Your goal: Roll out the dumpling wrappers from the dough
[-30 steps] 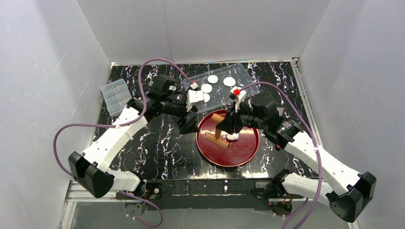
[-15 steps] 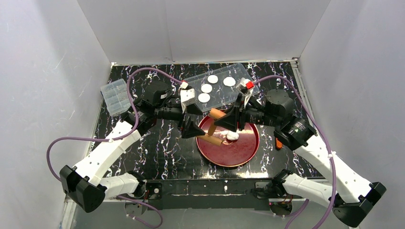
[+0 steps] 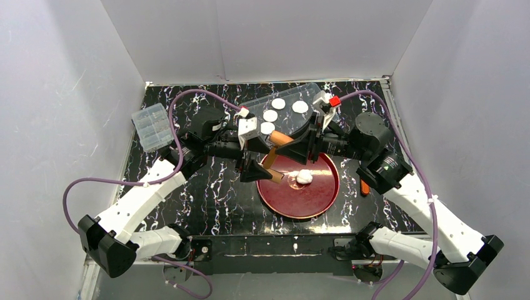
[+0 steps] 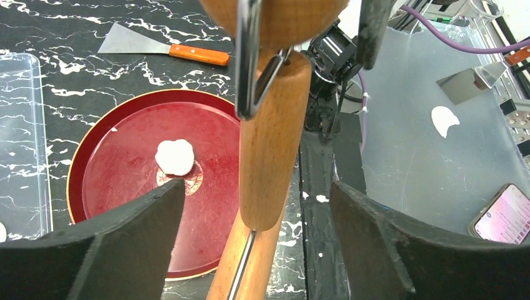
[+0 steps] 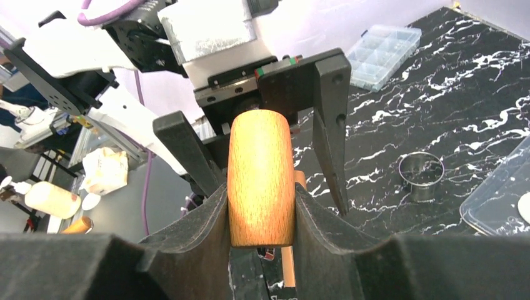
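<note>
The scraper (image 3: 364, 186) is almost wholly covered by the right arm in the top view, with only a bit of orange handle left showing. There the dough (image 3: 304, 177) is too small for its surface to be read. From the left wrist, the rolling pin (image 4: 269, 156) is cut off by the top edge, the red tray (image 4: 119, 175) is hidden at its near rim behind a finger, and a phone (image 4: 509, 212) is cropped at the right edge. From the right wrist, the pin's lower end is in plain view between the fingers of the right gripper (image 5: 260, 190), and the clear tray (image 5: 500, 206) is cut by the right edge.

White dough (image 3: 304, 177), red plate (image 3: 300, 203) — seemingly gold-rimmed — black white-veined table (image 3: 212, 200).
</note>
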You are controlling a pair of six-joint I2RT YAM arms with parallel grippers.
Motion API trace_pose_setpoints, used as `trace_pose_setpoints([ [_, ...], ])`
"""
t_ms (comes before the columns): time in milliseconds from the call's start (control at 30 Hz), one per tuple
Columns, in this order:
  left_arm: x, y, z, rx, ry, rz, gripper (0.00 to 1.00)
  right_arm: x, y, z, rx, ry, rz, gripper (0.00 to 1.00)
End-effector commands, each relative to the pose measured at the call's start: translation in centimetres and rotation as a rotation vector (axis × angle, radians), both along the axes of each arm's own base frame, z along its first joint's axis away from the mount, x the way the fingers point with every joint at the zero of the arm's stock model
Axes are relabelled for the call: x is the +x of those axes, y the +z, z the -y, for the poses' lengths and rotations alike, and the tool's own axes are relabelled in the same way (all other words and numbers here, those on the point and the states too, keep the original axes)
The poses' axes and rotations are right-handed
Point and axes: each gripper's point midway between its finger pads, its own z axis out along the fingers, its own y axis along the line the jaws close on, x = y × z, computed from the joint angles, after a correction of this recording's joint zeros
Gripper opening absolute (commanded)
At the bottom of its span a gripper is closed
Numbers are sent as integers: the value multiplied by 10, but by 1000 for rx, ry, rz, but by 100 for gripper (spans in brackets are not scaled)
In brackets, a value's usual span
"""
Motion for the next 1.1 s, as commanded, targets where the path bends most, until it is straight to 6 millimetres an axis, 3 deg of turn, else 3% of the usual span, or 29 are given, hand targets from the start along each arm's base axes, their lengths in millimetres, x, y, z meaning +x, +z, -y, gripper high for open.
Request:
trace_pose_setpoints([
  [0,1,13,3,-28,-8,28,79,-9,59,1,162,23,120,1],
  [67,3,14,4,-31,2,29,69,-9,59,1,165,25,121,1],
  [133,1,16,4,-34,-6,26,50,-10,59,1,167,25,121,1],
  [200,1,16,3,-29,2,16,13,-9,56,1,165,23,117,1],
  [233,3,16,3,-27,15,16,0,-9,56,2,165,21,116,1],
  [367,4,18,-1,-1,43,14,0,-3,40,2,109,-3,93,1],
  [500,-2,10,-9,57,32,-2,0,-7,16,2,-79,49,73,4],
  [533,-3,7,-11,74,35,2,0,-8,10,3,-122,63,60,23],
  [567,-2,4,-13,88,36,13,0,-8,8,5,-147,65,60,51],
  [600,-2,1,-16,101,33,30,0,-7,4,6,-171,58,55,68],
  [633,-3,-1,-18,112,25,46,0,-6,2,8,-188,52,57,72],
  [833,-6,-15,-26,179,-7,80,0,-1,-11,7,-287,68,40,80],
  [1000,-10,-25,-29,219,-47,104,0,7,-11,-5,-330,111,61,80],
  [1067,-12,-25,-30,213,-60,109,0,16,-20,-12,-385,137,41,78],
])
